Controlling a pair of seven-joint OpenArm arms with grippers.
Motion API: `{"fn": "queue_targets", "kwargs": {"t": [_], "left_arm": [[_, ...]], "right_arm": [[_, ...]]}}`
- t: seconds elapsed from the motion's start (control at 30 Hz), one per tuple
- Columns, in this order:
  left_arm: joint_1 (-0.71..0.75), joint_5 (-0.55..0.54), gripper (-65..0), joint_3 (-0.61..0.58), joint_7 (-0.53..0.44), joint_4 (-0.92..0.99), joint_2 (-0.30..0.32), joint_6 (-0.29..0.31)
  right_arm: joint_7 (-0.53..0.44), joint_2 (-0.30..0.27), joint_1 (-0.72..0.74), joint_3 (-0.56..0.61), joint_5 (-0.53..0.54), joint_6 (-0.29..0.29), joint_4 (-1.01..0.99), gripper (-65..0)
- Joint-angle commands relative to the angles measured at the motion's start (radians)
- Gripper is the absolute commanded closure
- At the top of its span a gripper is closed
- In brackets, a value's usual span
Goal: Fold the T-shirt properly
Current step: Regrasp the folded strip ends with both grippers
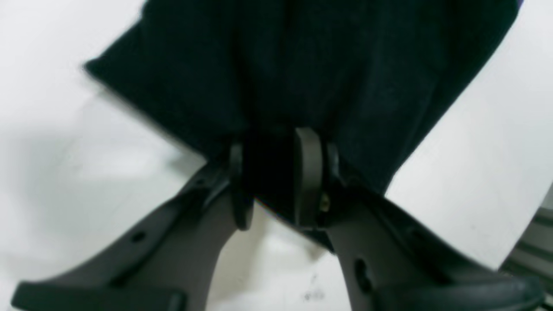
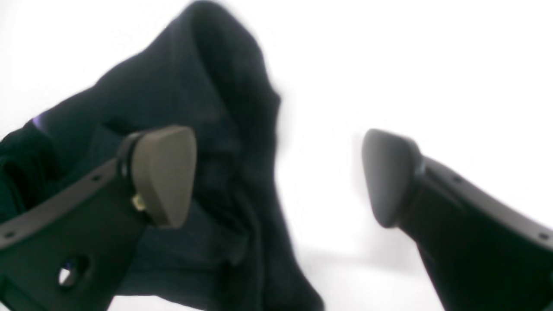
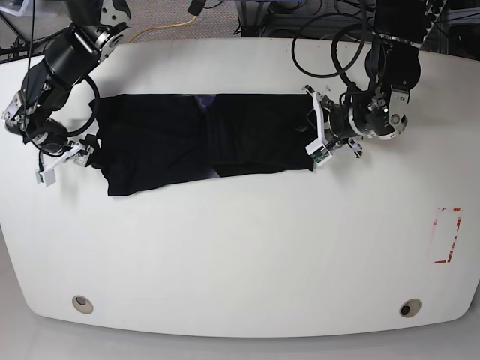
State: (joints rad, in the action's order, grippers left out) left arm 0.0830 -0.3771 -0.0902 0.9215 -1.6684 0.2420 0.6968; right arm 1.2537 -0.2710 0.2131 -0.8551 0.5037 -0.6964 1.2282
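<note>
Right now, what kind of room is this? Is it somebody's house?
Probably a robot lab or workshop, not a house. A large white rounded table carries two robot arms working on a plain black cloth T-shirt, and tangled black cables lie behind the table's far edge.

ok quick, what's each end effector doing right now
left end effector: partly closed, holding nothing
right end effector: open, holding nothing
</note>
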Motion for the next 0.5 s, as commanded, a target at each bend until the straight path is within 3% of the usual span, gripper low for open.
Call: {"fn": "queue_targets", "kwargs": {"t": [0.0,0.27,0.47], "left_arm": [[0.004,-0.009,-12.8,0.042,-0.017,-0.082,0.007,0.001],[0.051,-0.009,-12.8,0.089,-0.017,-0.164,0.006,0.001],[0.073,-0.003,-12.8,0.093,-0.026,-0.141,0.006,0.001]], "right_arm": [[-0.021,-0.006,-0.014,-0.003,0.016,-0.002,0.012,-56.9],[-0.006,0.055,-0.053,0.024,0.016,-0.002,0.015,-56.9],[0.013,0.125,-0.094,0.073,0.033,-0.002,0.137,-56.9]]}}
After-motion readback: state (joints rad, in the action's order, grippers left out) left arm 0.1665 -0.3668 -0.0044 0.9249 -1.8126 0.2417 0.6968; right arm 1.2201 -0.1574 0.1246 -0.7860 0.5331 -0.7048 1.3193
